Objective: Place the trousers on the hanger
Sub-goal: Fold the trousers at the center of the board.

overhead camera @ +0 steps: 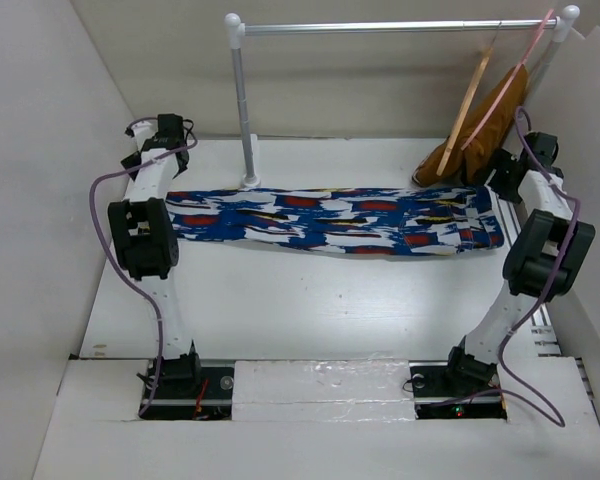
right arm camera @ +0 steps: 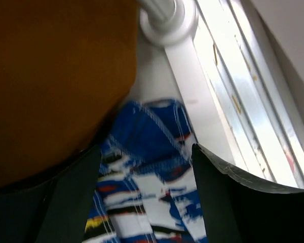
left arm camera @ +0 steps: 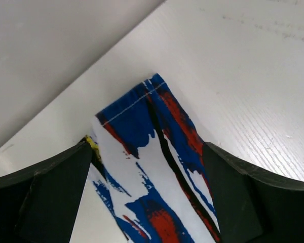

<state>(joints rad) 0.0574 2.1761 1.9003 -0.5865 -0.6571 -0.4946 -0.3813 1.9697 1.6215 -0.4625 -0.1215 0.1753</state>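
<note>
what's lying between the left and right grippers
The trousers, flat on the table, one end below the left gripper, the other below the right gripper; top view shows it.

Trousers (overhead camera: 330,222): soft fabric, bright blue w/ white, red, yellow & black streaks. Lying flat, stretched out in one long strip running from L claw (left arm camera: 146,147) across to R claw (right arm camera: 147,148). Stitched hem end sits right under L claw, betw. its spread fingers, not pinched. Opp. end lies under R claw, same way; blurry there.

Hanger (overhead camera: 468,105): light tan wood, hanging slanted, up high, beyond R claw and a bit inboard. Not touching trousers.
</note>
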